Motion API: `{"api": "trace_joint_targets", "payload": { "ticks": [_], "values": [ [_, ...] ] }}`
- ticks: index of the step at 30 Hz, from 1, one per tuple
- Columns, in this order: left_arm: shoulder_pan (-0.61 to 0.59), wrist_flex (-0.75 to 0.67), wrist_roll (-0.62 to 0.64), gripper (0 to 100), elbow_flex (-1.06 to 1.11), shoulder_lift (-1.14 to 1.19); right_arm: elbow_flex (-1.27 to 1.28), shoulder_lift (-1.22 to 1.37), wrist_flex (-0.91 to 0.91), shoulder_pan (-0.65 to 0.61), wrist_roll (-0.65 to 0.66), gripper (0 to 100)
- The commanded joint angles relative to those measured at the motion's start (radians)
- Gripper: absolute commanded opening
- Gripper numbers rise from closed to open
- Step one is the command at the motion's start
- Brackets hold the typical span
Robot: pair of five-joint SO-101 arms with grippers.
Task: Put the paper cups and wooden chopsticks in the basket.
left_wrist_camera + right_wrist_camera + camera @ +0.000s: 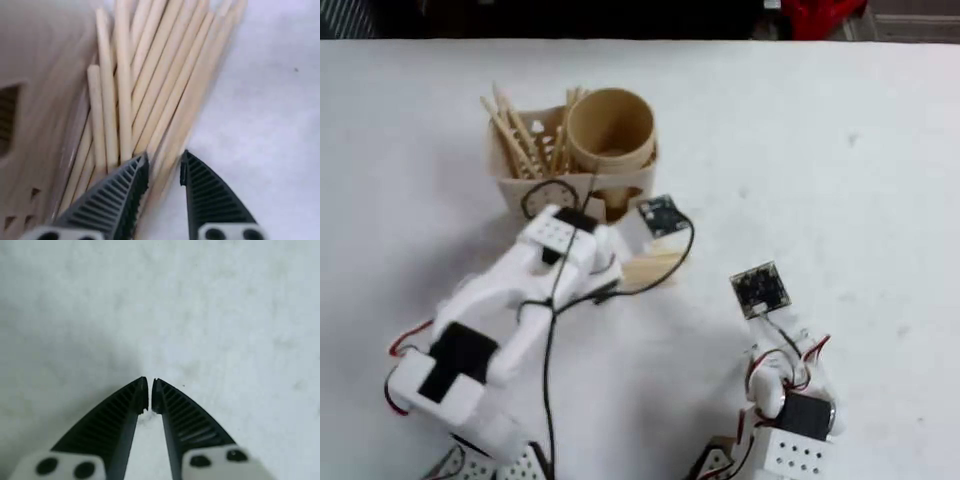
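A wooden basket (570, 188) at the table's middle back holds a paper cup (610, 128) and several wooden chopsticks (518, 135) leaning upright. More wooden chopsticks (655, 268) lie flat on the table just in front of the basket. In the left wrist view this bundle of chopsticks (150, 85) lies along the basket wall (35, 100). My left gripper (165, 167) is shut on the outer sticks at one end of the bundle. My right gripper (150, 395) is shut on nothing, low over bare table at the front right.
The white table (840, 150) is bare to the right of the basket and at the far left. The left arm (510, 300) stretches from the front left toward the basket. The right arm (785, 400) stays near the front edge.
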Motion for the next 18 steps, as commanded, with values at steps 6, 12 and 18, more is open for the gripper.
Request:
{"api": "trace_joint_targets", "payload": {
  "ticks": [6, 12, 18],
  "values": [
    [-0.024, 0.044, -0.008, 4, -0.063, 0.059, 0.009, -0.01, 0.002, -0.013, 0.008, 3.3],
    [-0.024, 0.058, -0.009, 3, -0.063, 0.059, 0.009, -0.01, 0.002, -0.013, 0.008, 3.3],
    [-0.008, 0.08, -0.009, 2, -0.061, 0.059, 0.009, -0.01, 0.002, -0.013, 0.008, 3.3]
  ]
}}
